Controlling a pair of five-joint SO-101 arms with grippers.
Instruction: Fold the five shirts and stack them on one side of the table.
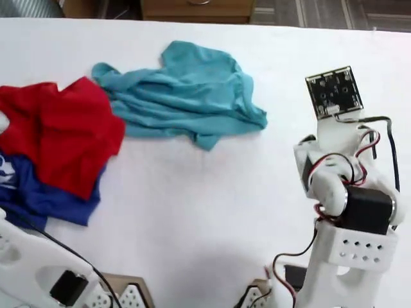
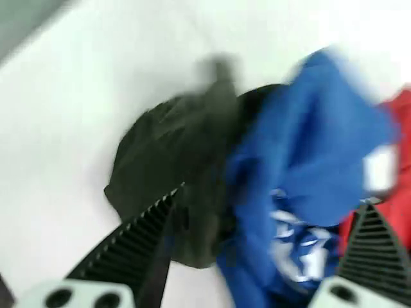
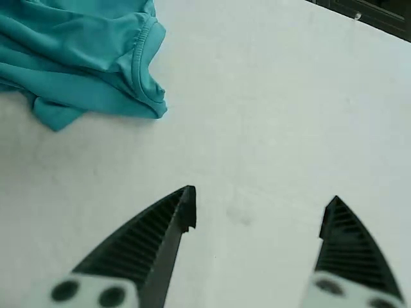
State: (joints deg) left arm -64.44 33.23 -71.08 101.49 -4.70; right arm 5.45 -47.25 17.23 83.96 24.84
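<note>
Nothing looks folded, so I judge we're at the very start. My left gripper (image 2: 275, 197) hangs with jaws spread wide over the blue shirt (image 2: 308, 147), and its camera gives me a dark shirt (image 2: 173, 147) bunched against it. My right gripper (image 3: 262, 194), equally wide, hangs over bare table (image 1: 212, 212). Farther off, the high view adds the red shirt (image 1: 64, 128) overlapping the blue, and the teal shirt (image 1: 186, 96). Next: drag one clear, flatten it.

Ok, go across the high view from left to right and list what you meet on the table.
red shirt -> teal shirt -> right arm. The blue shirt is left out: it lies partly under the red one at the left edge.
</note>
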